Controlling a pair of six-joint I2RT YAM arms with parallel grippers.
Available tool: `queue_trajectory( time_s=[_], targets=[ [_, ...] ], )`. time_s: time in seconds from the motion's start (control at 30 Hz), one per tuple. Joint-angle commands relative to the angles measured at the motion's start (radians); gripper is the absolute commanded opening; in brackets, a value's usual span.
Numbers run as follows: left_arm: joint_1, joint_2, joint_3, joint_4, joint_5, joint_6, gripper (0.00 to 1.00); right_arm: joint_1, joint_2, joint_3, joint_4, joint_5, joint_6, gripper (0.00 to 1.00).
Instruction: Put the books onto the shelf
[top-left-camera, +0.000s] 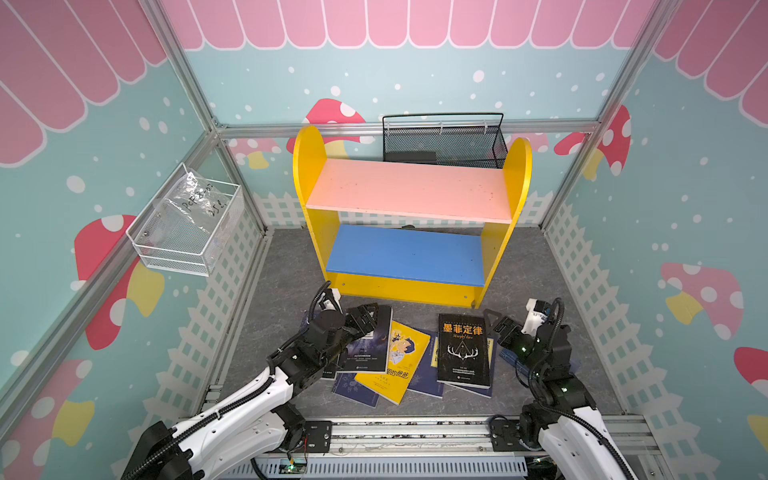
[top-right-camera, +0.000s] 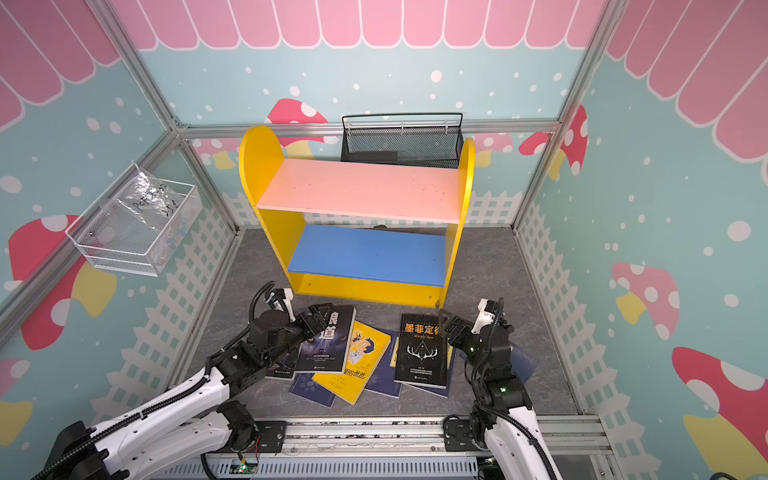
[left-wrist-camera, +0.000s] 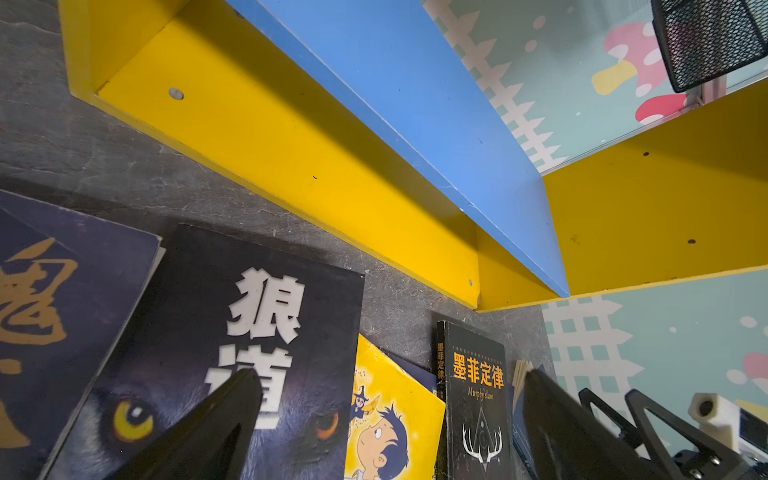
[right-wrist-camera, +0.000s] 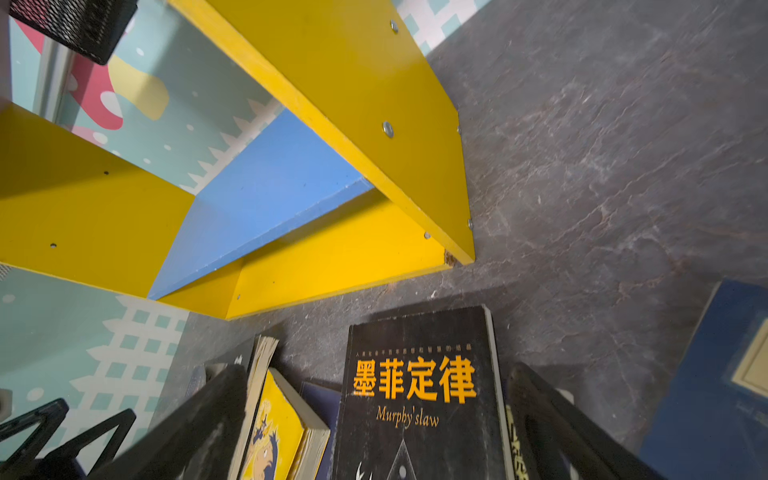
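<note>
The shelf (top-left-camera: 409, 189) stands at the back of the grey floor, yellow sides, a bare pink upper board and a bare blue lower board (top-left-camera: 405, 253). Several books lie overlapping in front of it: a black Murphy's law book (top-left-camera: 463, 351), a yellow cartoon book (top-left-camera: 401, 361), a dark wolf book (top-left-camera: 370, 353) and navy ones (top-left-camera: 355, 388). My left gripper (top-left-camera: 368, 318) hovers open over the wolf book's far end (left-wrist-camera: 249, 299). My right gripper (top-left-camera: 494, 324) hovers open at the black book's right edge (right-wrist-camera: 415, 386). Neither holds anything.
A black mesh basket (top-left-camera: 444, 139) hangs on the back wall behind the shelf. A white wire basket (top-left-camera: 187, 224) with a plastic bag is fixed to the left wall. A metal rail (top-left-camera: 407, 434) runs along the front. Walls close in on three sides.
</note>
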Motion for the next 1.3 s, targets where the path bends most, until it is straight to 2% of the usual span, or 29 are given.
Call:
queue_trajectory(
  time_s=[0.0, 0.07, 0.17, 0.23, 0.3, 0.37, 0.43, 0.5, 0.6, 0.7, 0.77, 0.9, 1.0, 1.27],
  targets=[
    [-0.039, 0.024, -0.010, 0.003, 0.032, -0.090, 0.99, 0.015, 0.044, -0.024, 0.044, -0.127, 0.106, 1.00],
    [-0.088, 0.043, -0.006, 0.019, 0.004, -0.133, 0.99, 0.062, 0.072, -0.066, 0.172, -0.169, 0.200, 0.99],
    [-0.158, 0.047, -0.001, 0.087, -0.065, -0.110, 0.99, 0.218, 0.135, -0.054, 0.260, -0.094, 0.242, 1.00],
    [-0.171, 0.051, -0.014, 0.207, -0.070, -0.067, 0.99, 0.313, 0.208, 0.006, 0.266, -0.036, 0.202, 1.00],
    [-0.171, 0.072, -0.037, 0.333, -0.031, -0.039, 0.99, 0.331, 0.273, 0.076, 0.280, -0.046, 0.122, 1.00],
    [-0.171, 0.076, -0.008, 0.258, -0.052, -0.048, 0.99, 0.332, 0.321, 0.080, 0.444, -0.111, 0.086, 1.00],
    [-0.169, 0.083, 0.042, 0.146, -0.080, -0.042, 1.00, 0.329, 0.351, 0.110, 0.450, -0.120, 0.078, 1.00],
    [-0.164, 0.086, 0.054, 0.149, -0.074, 0.006, 1.00, 0.330, 0.367, 0.101, 0.435, -0.087, 0.101, 1.00],
    [-0.136, 0.096, 0.091, 0.024, -0.147, 0.007, 1.00, 0.328, 0.436, 0.102, 0.423, -0.016, 0.117, 0.99],
    [-0.097, 0.102, 0.123, -0.056, -0.150, 0.076, 0.99, 0.328, 0.532, 0.170, 0.321, 0.103, 0.043, 0.99],
    [-0.084, 0.101, 0.136, -0.076, -0.157, 0.126, 1.00, 0.313, 0.585, 0.200, 0.319, 0.164, -0.006, 1.00],
    [-0.056, 0.109, 0.161, -0.127, -0.201, 0.189, 1.00, 0.236, 0.710, 0.278, 0.323, 0.167, -0.116, 0.99],
    [-0.043, 0.104, 0.153, -0.153, -0.245, 0.194, 1.00, 0.183, 0.769, 0.293, 0.354, 0.170, -0.141, 0.99],
    [0.015, 0.073, 0.105, -0.172, -0.258, 0.200, 1.00, 0.082, 0.842, 0.292, 0.477, 0.147, -0.158, 0.98]
  ],
)
